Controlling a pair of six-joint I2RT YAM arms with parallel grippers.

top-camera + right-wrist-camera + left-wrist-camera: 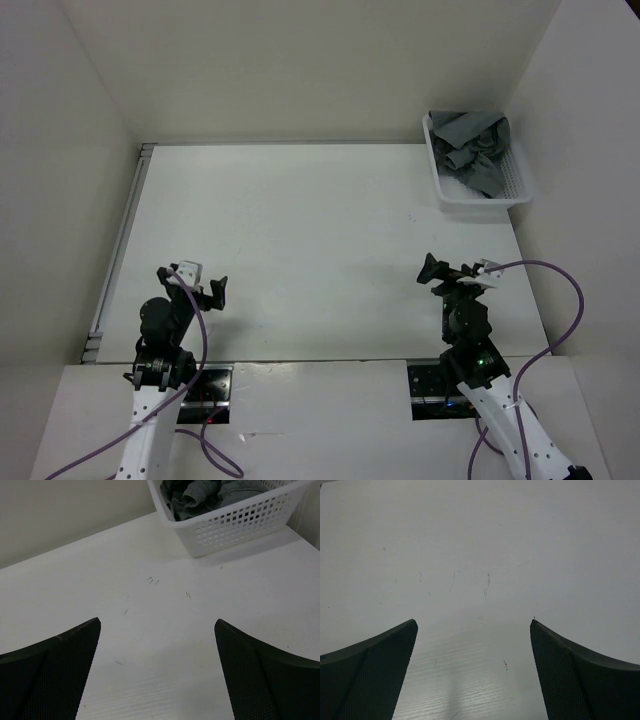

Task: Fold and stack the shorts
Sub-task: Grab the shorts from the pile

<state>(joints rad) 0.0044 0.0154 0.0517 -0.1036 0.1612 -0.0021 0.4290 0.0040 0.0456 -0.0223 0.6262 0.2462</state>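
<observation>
- White table (pixel 300 230): flat top, walls on left, far & right sides.
- White basket (pixel 478 206) w/ lots of small holes sits on it, far right corner.
- Tiny dark scratch marks (pixel 153 581) on the top, near side of basket.
- More thin scratches (pixel 486 587) on left part.

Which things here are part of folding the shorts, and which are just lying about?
Job: grey shorts, crumpled in the white mesh basket; left gripper and right gripper, both open, empty.
Just there: white mesh basket; table.
</observation>
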